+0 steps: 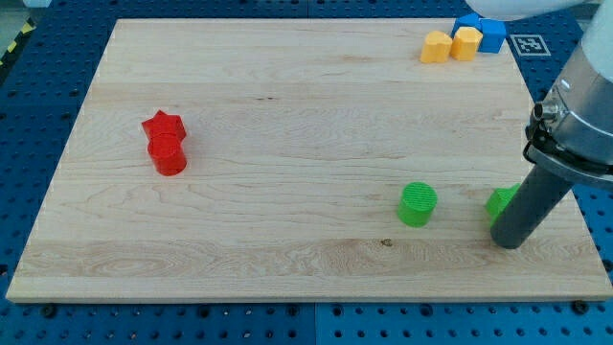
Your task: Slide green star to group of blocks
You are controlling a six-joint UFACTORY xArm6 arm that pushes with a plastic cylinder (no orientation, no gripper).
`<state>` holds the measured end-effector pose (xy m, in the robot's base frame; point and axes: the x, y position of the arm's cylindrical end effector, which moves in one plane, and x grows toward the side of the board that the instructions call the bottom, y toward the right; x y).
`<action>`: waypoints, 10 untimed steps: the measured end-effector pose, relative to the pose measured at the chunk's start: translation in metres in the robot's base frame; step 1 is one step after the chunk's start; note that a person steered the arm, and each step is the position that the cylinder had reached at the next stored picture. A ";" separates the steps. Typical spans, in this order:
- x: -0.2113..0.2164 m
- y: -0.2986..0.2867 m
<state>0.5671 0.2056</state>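
The green star [500, 201] lies near the board's lower right, partly hidden behind my rod. My tip [510, 241] rests on the board just below and right of the star, close against it. A green cylinder [418, 204] stands to the star's left. A group of blocks sits at the view's top right: two yellow blocks [437, 46] [466, 42] and two blue blocks, touching one another.
A red star [163, 126] and a red cylinder [170, 154] sit together at the left of the wooden board [287, 125]. The arm's grey body [584, 105] fills the right edge. A marker tag [530, 43] lies off the board at top right.
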 end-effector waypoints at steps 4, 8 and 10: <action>-0.038 0.023; -0.148 -0.019; -0.198 -0.027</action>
